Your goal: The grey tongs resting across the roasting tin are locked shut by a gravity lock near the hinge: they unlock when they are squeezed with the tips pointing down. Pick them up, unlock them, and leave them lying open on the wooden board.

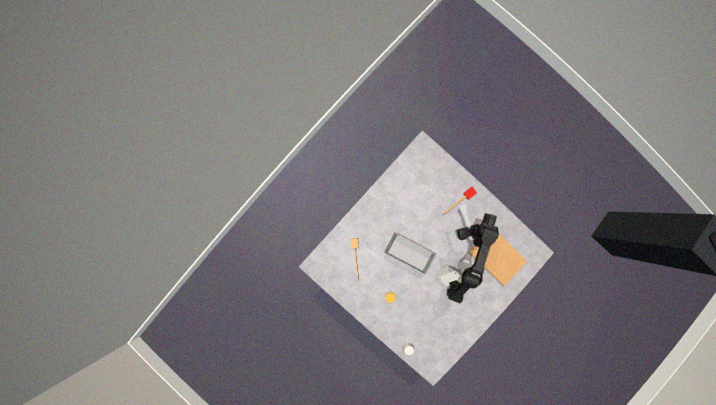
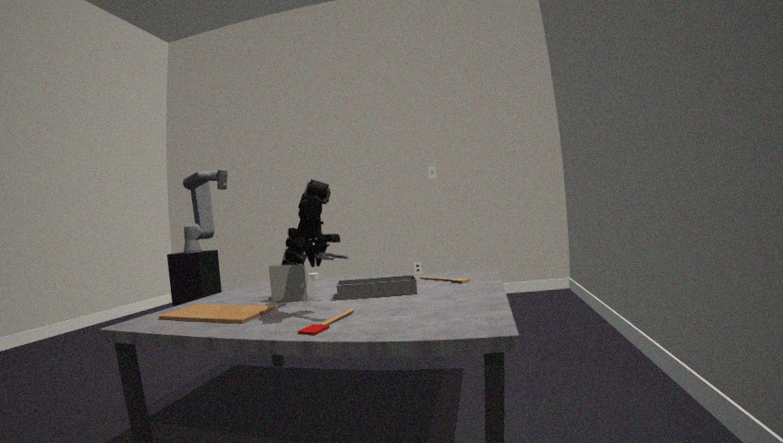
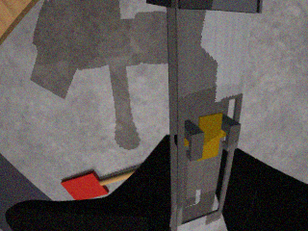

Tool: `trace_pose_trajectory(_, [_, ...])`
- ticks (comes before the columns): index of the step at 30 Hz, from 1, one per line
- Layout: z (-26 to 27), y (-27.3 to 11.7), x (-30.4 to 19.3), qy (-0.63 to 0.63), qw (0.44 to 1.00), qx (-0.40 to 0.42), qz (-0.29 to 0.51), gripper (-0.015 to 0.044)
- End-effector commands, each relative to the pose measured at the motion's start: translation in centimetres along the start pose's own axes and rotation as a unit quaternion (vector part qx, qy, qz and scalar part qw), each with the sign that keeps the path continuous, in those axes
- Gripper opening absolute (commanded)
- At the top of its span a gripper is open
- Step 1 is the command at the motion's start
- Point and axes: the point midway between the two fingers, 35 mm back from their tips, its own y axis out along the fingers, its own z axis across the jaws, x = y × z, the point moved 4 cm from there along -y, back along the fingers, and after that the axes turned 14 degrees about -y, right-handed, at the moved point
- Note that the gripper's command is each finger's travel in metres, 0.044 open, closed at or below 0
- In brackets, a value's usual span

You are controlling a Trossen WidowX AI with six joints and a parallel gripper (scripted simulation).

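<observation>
Pick-up looked done: tool shut on grey tongs, held up off tabletop, beside the wooden board, roasting tin well apart. Lock state: couldn't tell. Left: lay them open on board, unlocking first if needed. Arm bent, fingers pointing down, tongs roughly level.

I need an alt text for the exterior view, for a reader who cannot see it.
A black robot arm's gripper holds grey tongs above a grey table. Below are a roasting tin, a wooden board and a red-headed spatula. A second, grey arm stands behind, at left.
</observation>
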Motion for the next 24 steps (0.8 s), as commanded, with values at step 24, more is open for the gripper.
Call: trace_pose_trajectory(24, [12.0, -3.3, 16.4, -0.125, 0.992, 0.029, 0.006, -0.0150])
